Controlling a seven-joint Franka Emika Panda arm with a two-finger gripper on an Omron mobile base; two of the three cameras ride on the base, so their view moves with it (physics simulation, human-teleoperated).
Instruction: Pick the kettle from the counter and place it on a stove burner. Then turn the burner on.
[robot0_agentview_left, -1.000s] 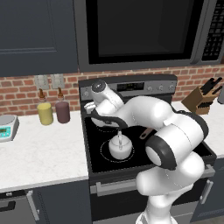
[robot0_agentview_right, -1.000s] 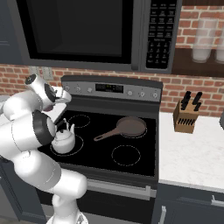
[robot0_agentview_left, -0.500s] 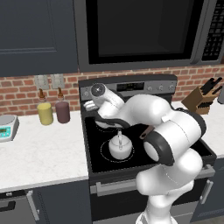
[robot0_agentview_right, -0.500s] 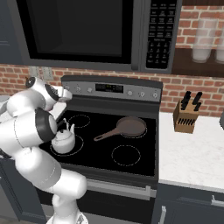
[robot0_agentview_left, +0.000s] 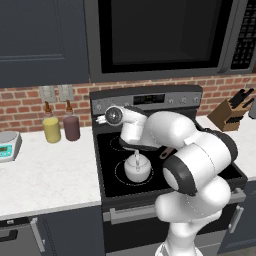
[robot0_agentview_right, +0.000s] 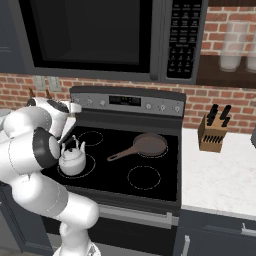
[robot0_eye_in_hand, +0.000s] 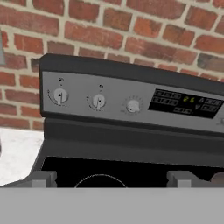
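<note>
You will find no writing you can read: the stove's control panel (robot0_eye_in_hand: 131, 105) carries a small dark display (robot0_eye_in_hand: 186, 103) with faint greenish marks too blurred to make out, the three knobs (robot0_eye_in_hand: 99, 101) at its left have only tick marks around them, and the microwave keypad (robot0_agentview_right: 181, 37) is a grid of illegible dots. The kettle (robot0_agentview_left: 137, 168) is small, squat and rounded, silvery-white, with a thin arched handle standing upright; it sits on the stove burner (robot0_agentview_left: 121, 171), the large dashed circle at the front left of the black cooktop, and nothing grips it. In the right base view you see the same kettle (robot0_agentview_right: 72, 159) with the brown long-handled skillet (robot0_agentview_right: 148, 145) on the back right ring, well apart from it. The gripper (robot0_eye_in_hand: 112, 179) has its fingertips (robot0_eye_in_hand: 43, 179) spread as wide as they go, with nothing between them, pointed at the control panel above the rear of the cooktop. Compared with a second ago, the arm's wrist has dropped a little lower; the kettle has not shifted. The counter (robot0_agentview_left: 45, 172) to the left holds a yellow jar (robot0_agentview_left: 51, 129) and a dark red jar (robot0_agentview_left: 71, 128).
</note>
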